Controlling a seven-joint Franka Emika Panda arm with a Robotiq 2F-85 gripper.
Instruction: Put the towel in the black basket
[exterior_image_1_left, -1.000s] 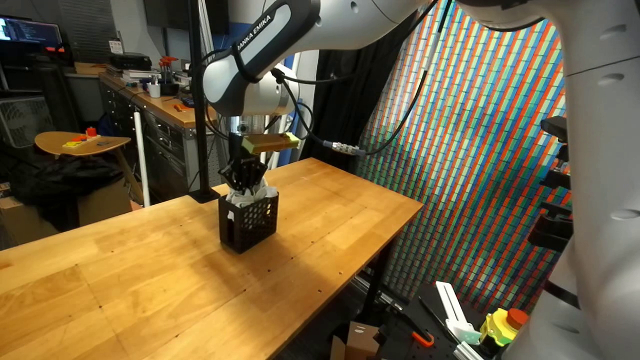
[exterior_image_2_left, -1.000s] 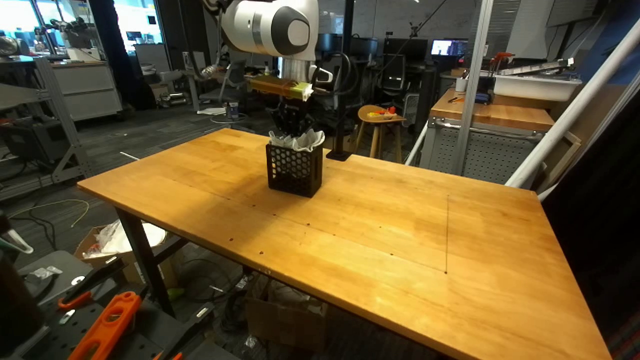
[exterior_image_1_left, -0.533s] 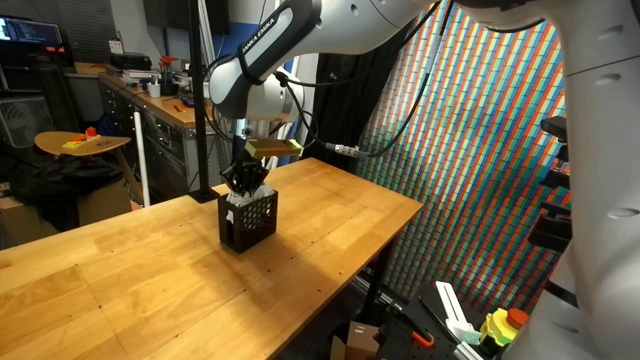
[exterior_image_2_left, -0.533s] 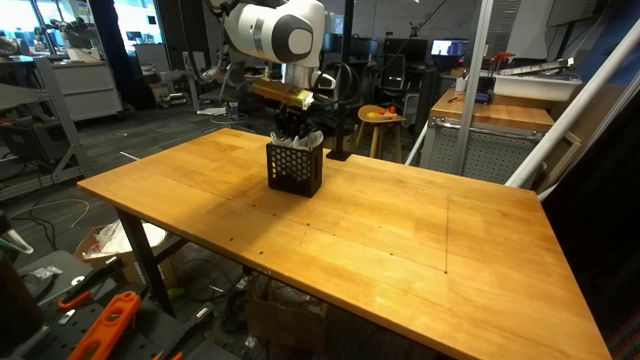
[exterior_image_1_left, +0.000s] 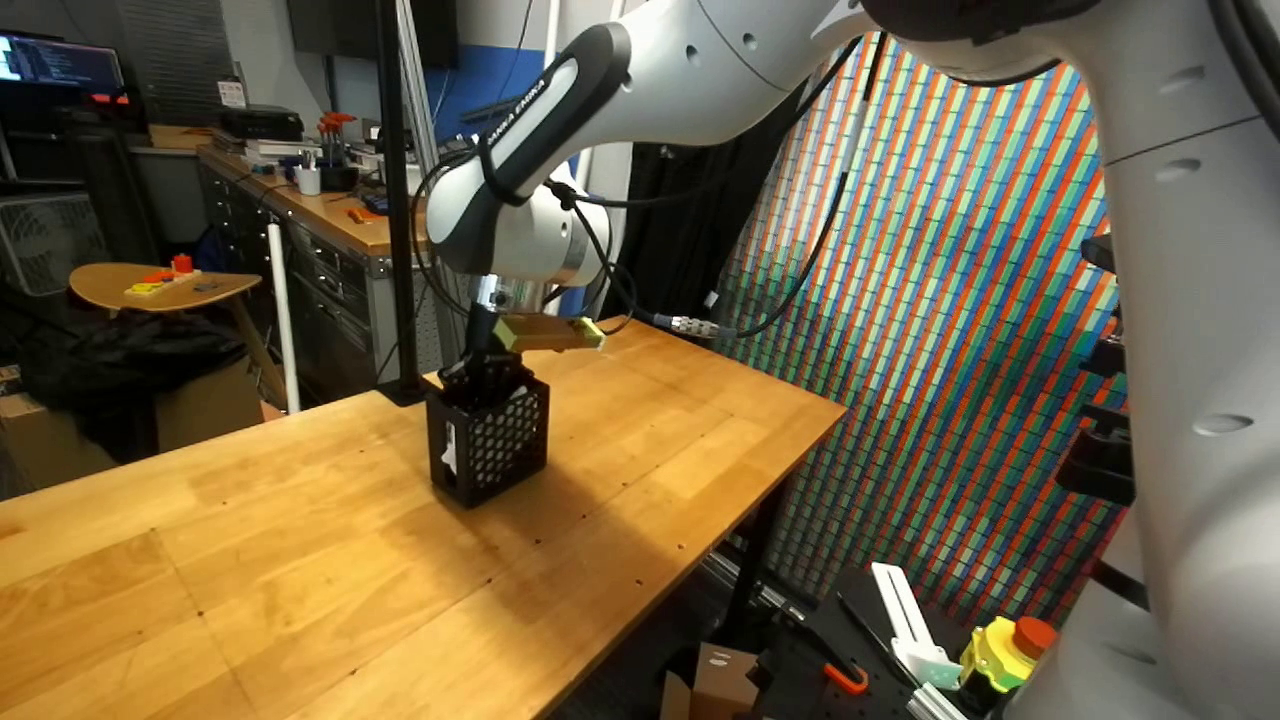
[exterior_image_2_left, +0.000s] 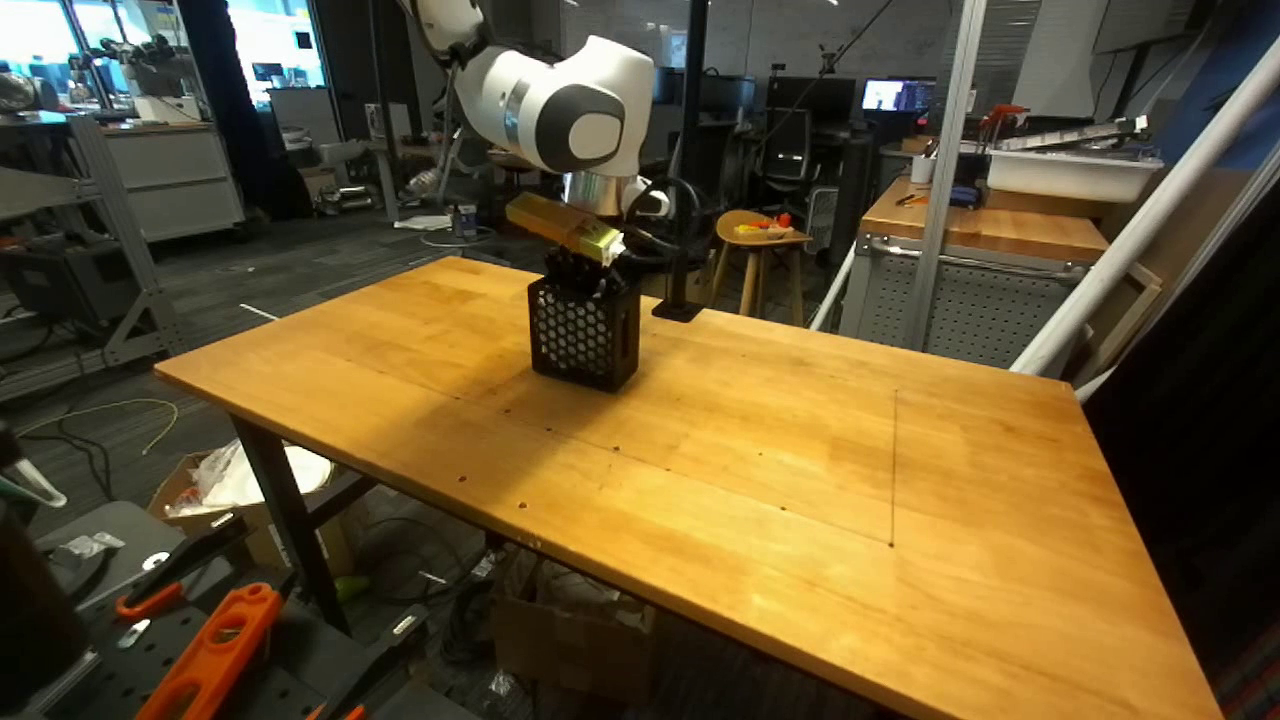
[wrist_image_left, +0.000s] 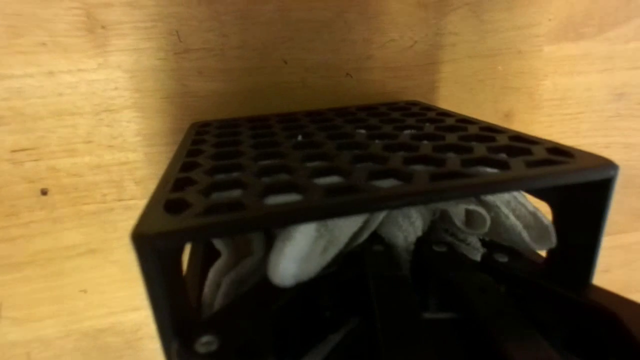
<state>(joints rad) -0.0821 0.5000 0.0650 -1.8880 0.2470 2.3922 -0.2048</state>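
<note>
Against towel (wrist_image_left: 302, 252), jaws (gap hidden)

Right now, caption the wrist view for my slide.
Gripper in the mouth of the basket, pale towel bunched behind the honeycomb wall, wooden table beyond.

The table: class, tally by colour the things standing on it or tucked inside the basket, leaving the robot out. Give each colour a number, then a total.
Black: 2 (basket, pole)
White: 1 (towel)
Total: 3
</note>
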